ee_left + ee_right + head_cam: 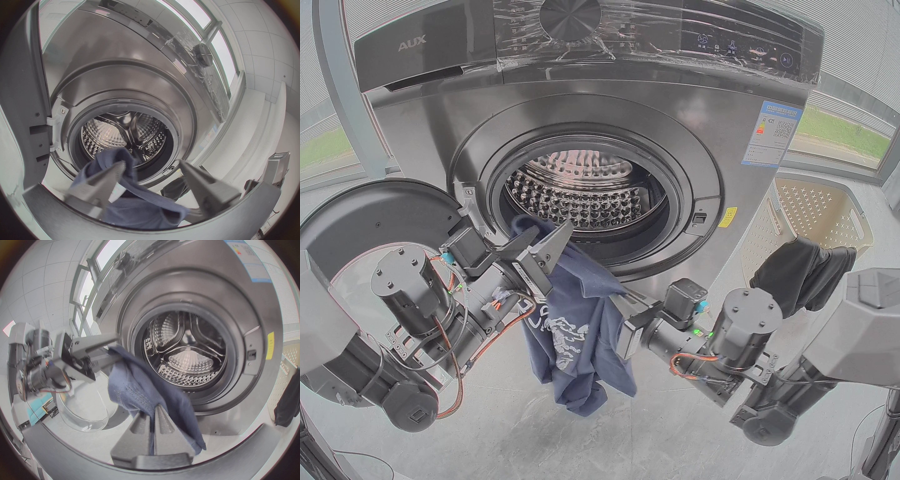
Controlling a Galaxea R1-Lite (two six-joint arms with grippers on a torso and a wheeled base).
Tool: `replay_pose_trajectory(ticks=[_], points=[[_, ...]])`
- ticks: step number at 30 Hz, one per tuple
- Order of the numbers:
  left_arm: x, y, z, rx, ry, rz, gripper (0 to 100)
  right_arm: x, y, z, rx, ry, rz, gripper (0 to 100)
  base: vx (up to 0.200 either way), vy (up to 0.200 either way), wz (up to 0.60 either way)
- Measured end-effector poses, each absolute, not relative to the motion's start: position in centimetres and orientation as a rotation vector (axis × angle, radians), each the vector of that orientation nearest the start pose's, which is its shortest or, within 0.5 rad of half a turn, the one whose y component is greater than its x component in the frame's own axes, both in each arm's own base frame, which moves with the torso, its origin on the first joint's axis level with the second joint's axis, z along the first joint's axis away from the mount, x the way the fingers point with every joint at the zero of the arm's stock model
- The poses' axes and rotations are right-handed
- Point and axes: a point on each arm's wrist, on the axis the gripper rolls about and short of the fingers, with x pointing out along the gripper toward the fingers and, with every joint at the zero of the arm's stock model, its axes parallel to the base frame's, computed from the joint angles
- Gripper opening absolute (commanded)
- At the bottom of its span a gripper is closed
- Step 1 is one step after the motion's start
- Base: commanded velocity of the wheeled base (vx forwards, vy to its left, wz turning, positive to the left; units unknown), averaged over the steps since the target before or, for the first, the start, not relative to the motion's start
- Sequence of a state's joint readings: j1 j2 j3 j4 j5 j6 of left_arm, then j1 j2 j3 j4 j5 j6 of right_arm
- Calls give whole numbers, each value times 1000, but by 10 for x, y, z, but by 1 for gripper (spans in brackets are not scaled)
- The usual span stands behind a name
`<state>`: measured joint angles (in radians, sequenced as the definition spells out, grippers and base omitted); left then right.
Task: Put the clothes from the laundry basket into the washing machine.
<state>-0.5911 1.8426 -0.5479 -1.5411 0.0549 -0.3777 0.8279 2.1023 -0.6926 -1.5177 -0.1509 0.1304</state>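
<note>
A navy blue T-shirt with a white print hangs in front of the washing machine's open drum, strung between my two grippers. My right gripper is shut on a fold of the shirt, low and just before the door opening. My left gripper stands open at the drum's lower left rim. The shirt's upper edge is draped over one of its fingers. The cream laundry basket leans beside the machine on the right, with a black garment over its rim.
The machine's round door is swung wide open to the left, close behind my left arm. The shirt's bottom hangs just above the grey floor. The drum holds no clothes that I can see.
</note>
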Motion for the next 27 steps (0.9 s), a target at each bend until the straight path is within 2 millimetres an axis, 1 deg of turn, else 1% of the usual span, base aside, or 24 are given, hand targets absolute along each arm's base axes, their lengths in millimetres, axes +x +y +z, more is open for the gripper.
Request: replay_pose_trajectory(ticks=[4,6,9,14,21,27], points=[[255,-163,162,-440,-119,-546,100,238,243,127,190,-83,661,0,0,0,0],[258,-161,159,-437,-113,-534,100,238,238,135,197,-100,653,0,0,0,0],[260,-161,156,-433,-104,-524,100,240,235,147,214,-139,648,0,0,0,0],[261,-160,148,-423,-77,-518,100,241,237,163,238,-191,657,0,0,0,0],[262,-158,129,-395,-10,-508,100,232,241,167,247,-200,690,0,0,0,0],[269,-154,113,-374,35,-478,100,210,236,163,238,-156,745,0,0,0,0]])
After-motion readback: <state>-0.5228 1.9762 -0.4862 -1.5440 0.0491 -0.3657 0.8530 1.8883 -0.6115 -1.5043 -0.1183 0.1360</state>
